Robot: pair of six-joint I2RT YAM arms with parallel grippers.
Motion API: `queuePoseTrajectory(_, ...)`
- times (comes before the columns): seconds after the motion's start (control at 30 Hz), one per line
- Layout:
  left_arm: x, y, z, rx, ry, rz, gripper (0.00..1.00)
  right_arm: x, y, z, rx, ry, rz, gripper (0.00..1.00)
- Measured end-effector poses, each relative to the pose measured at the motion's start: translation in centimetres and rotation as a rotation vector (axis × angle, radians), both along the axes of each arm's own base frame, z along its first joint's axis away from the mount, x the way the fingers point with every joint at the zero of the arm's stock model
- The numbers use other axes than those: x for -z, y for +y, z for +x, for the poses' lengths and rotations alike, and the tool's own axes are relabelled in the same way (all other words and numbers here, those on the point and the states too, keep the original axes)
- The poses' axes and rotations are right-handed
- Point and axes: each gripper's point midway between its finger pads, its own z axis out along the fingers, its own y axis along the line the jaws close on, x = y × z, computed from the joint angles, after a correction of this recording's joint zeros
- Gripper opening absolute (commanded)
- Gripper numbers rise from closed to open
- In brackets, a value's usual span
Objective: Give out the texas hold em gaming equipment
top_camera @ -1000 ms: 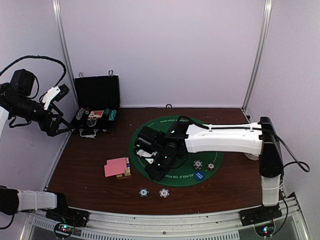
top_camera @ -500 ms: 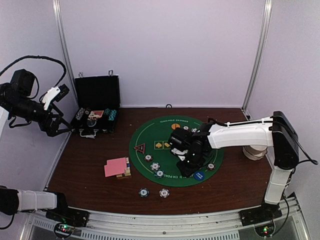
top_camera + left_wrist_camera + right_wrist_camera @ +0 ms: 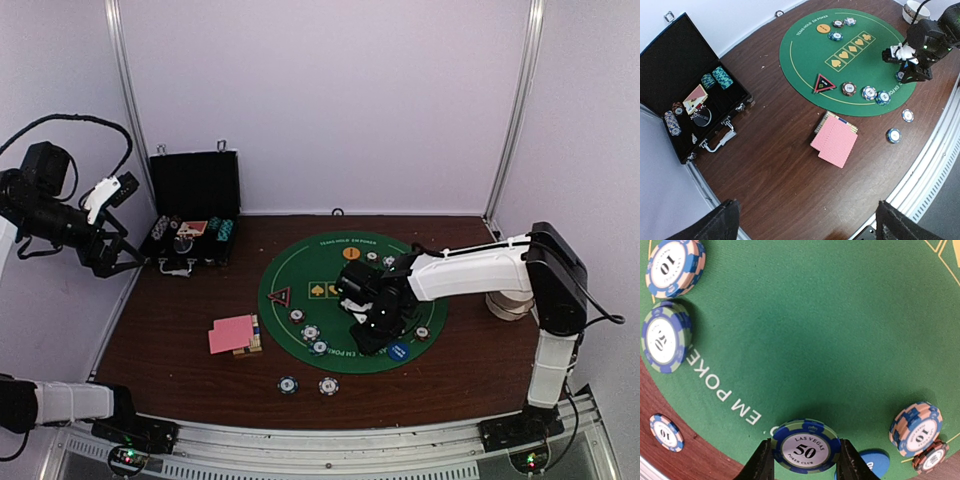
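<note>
A round green mat lies midway across the bench, with bare wood open to its right. Just off its left edge lie pink cards; two chips rest on wood near the front rail. The right jaws, partly open, pinch a blue-green 50 chip over the mat's near edge, beside a blue disc. The left jaws hang wide, holding nothing. A second ago the right arm stretched over the mat's left half; it has drawn back, uncovering the triangular marker.
</note>
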Motion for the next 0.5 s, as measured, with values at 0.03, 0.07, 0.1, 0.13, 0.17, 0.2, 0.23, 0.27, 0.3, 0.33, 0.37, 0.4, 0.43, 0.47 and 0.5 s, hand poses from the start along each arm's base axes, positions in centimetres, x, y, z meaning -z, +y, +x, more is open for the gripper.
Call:
queuePoseTrajectory(0.03,0.2,0.0,-0.1,0.003,0.003,0.000,0.98,0.2,0.0,0.1,0.001,0.002,-0.001,0.20)
queuePoseTrajectory(0.07,0.3,0.0,-0.2,0.005,0.007,0.000,0.98,0.4,0.0,0.1,0.003,0.003,-0.002,0.21)
queuePoseTrajectory(0.1,0.5,-0.1,-0.3,0.009,0.011,0.001,0.98,0.6,0.0,0.2,0.004,0.005,-0.004,0.24)
queuePoseTrajectory(0.13,0.7,-0.1,-0.4,0.013,0.017,0.002,0.97,0.8,0.0,0.2,0.006,0.007,-0.006,0.27)
queuePoseTrajectory(0.17,0.9,-0.1,-0.4,0.017,0.020,0.003,0.98,0.9,-0.1,0.3,0.008,0.009,-0.008,0.32)
queuePoseTrajectory(0.2,1.2,-0.1,-0.5,0.021,0.024,0.004,0.98,1.0,-0.1,0.3,0.009,0.010,-0.009,0.37)
queuePoseTrajectory(0.23,1.4,-0.2,-0.7,0.027,0.027,0.005,0.98,1.1,-0.1,0.3,0.012,0.010,-0.010,0.42)
queuePoseTrajectory(0.27,1.6,-0.2,-0.8,0.033,0.030,0.005,0.98,1.2,-0.2,0.3,0.014,0.011,-0.011,0.49)
queuePoseTrajectory(0.3,1.7,-0.3,-0.9,0.039,0.032,0.005,0.97,1.2,-0.2,0.4,0.017,0.011,-0.010,0.55)
queuePoseTrajectory(0.33,1.9,-0.3,-1.1,0.046,0.033,0.005,0.97,1.2,-0.2,0.4,0.019,0.011,-0.010,0.59)
queuePoseTrajectory(0.37,2.0,-0.4,-1.2,0.051,0.035,0.005,0.98,1.2,-0.2,0.4,0.023,0.009,-0.010,0.62)
queuePoseTrajectory(0.4,2.2,-0.4,-1.3,0.056,0.037,0.006,0.98,1.2,-0.3,0.5,0.025,0.007,-0.013,0.69)
queuePoseTrajectory(0.43,2.5,-0.4,-1.3,0.063,0.042,0.007,0.98,1.2,-0.4,0.5,0.026,0.004,-0.016,0.72)
queuePoseTrajectory(0.47,2.8,-0.5,-1.4,0.068,0.048,0.009,0.98,1.2,-0.4,0.6,0.030,0.003,-0.017,0.76)
queuePoseTrajectory(0.5,3.1,-0.5,-1.4,0.075,0.057,0.009,0.98,1.2,-0.5,0.6,0.032,0.003,-0.020,0.79)
